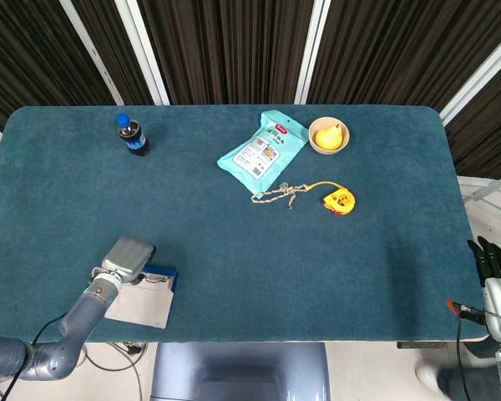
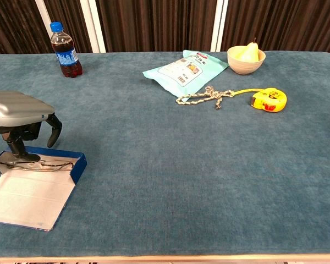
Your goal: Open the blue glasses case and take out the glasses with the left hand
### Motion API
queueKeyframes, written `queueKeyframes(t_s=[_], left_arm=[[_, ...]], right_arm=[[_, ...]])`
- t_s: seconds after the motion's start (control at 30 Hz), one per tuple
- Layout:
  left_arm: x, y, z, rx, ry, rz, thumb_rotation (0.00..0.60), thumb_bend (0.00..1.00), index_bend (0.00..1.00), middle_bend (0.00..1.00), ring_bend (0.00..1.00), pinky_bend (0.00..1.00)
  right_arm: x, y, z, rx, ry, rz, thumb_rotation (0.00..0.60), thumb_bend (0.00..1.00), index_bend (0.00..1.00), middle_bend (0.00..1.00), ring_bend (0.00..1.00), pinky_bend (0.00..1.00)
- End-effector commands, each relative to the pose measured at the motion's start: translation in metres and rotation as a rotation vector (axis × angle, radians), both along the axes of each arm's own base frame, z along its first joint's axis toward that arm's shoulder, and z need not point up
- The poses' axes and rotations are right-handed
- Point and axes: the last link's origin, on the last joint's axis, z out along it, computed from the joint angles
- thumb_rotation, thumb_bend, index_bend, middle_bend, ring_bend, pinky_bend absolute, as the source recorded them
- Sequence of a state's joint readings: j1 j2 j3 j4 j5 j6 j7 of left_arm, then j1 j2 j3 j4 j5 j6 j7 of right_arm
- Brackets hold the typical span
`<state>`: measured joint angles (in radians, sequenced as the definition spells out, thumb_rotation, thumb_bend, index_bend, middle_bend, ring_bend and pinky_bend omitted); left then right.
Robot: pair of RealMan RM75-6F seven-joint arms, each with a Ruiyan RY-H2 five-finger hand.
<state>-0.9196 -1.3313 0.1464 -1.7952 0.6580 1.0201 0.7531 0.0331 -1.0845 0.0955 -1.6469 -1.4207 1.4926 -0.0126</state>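
The glasses [image 2: 36, 164] lie inside the open blue glasses case [image 2: 71, 170] at the near left corner of the tabletop [image 2: 170, 165], directly under the left hand [image 2: 22, 118]. That hand hangs over the case's back tray with its dark fingers [image 2: 54, 132] spread apart and pointing down; one fingertip reaches the tray right at the thin dark frame, and nothing is gripped. The case is blue outside, with its pale lid [image 2: 25, 201] folded flat toward the near edge. The right hand [image 1: 494, 271] sits off the tabletop's right side, fingers straight and holding nothing. At the far side, a beige bowl [image 2: 246, 60] holds 1 yellow pear [image 2: 249, 51].
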Motion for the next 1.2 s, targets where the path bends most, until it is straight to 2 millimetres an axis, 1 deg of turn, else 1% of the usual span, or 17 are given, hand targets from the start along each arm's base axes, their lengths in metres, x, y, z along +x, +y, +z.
queueKeyframes(t_s=[0.03, 0.17, 0.4, 0.73, 0.93, 1.2], left_arm=[[0.000, 0.000, -0.002, -0.001, -0.001, 0.000, 0.600, 0.25, 0.50, 1.00, 0.91, 0.98], [0.001, 0.001, -0.003, 0.002, -0.008, 0.002, 0.600, 0.25, 0.51, 1.00, 0.91, 0.98], [-0.001, 0.001, -0.004, 0.004, -0.003, 0.005, 0.600, 0.25, 0.58, 1.00, 0.91, 0.98], [-0.002, 0.006, -0.003, 0.030, -0.015, 0.011, 0.600, 0.26, 0.61, 1.00, 0.92, 0.99], [0.000, 0.018, 0.000, 0.077, -0.034, 0.014, 0.600, 0.26, 0.61, 1.00, 0.92, 0.99], [0.008, 0.045, -0.001, 0.148, -0.041, -0.007, 0.600, 0.26, 0.61, 1.00, 0.92, 0.99]], right_arm=[[0.000, 0.000, 0.000, -0.001, 0.000, 0.000, 0.600, 0.19, 0.00, 0.00, 0.00, 0.21], [0.000, 0.000, 0.000, 0.000, 0.000, -0.001, 0.600, 0.19, 0.00, 0.00, 0.00, 0.21], [0.000, 0.000, 0.000, 0.001, 0.000, 0.001, 0.600, 0.19, 0.00, 0.00, 0.00, 0.21], [0.000, 0.000, 0.000, 0.000, -0.001, 0.001, 0.600, 0.19, 0.00, 0.00, 0.00, 0.21], [0.000, 0.000, 0.000, 0.001, -0.001, 0.000, 0.600, 0.19, 0.00, 0.00, 0.00, 0.21], [0.000, 0.000, 0.000, 0.002, -0.001, -0.003, 0.600, 0.19, 0.00, 0.00, 0.00, 0.21]])
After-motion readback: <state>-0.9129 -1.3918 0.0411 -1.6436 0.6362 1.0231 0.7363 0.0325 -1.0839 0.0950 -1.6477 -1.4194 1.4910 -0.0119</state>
